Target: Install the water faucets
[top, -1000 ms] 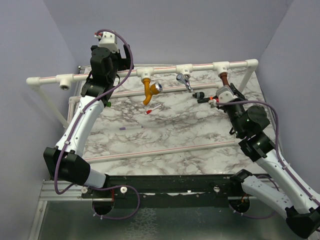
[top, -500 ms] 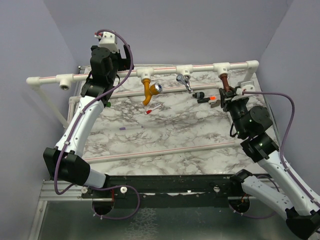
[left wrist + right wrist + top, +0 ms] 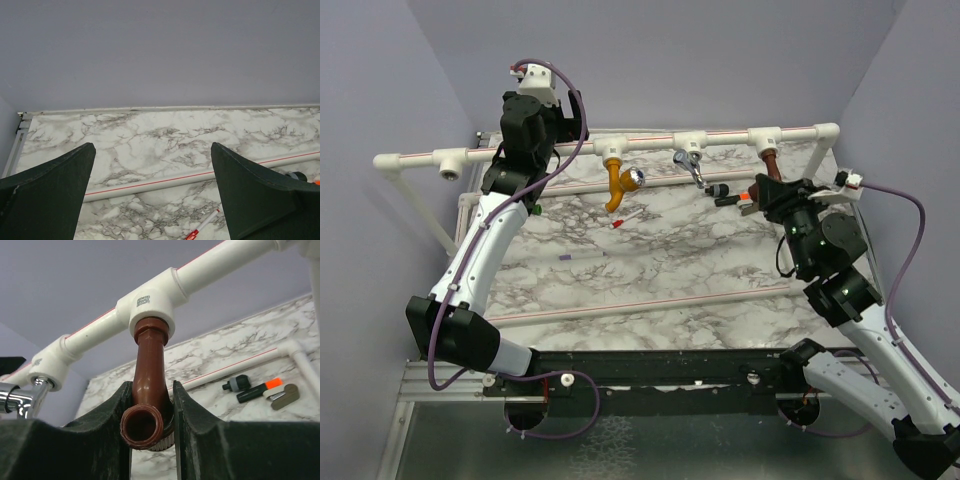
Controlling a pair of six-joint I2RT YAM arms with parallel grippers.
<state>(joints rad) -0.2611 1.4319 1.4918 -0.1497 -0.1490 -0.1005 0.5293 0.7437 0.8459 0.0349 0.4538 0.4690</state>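
since the right gripper (image 3: 150,392) is clamped on the dark brown faucet (image 3: 150,357), its neck up in a tee socket (image 3: 150,305) of the white pipe (image 3: 225,259), the step looks like tightening it, next a careful twist or release; the left gripper (image 3: 152,170) gapes empty.

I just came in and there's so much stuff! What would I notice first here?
Probably the right tool pinching the dark brown faucet, which hangs from the white pipe at the back right. Along that pipe to the left hang a silver faucet and a mustard-orange faucet.
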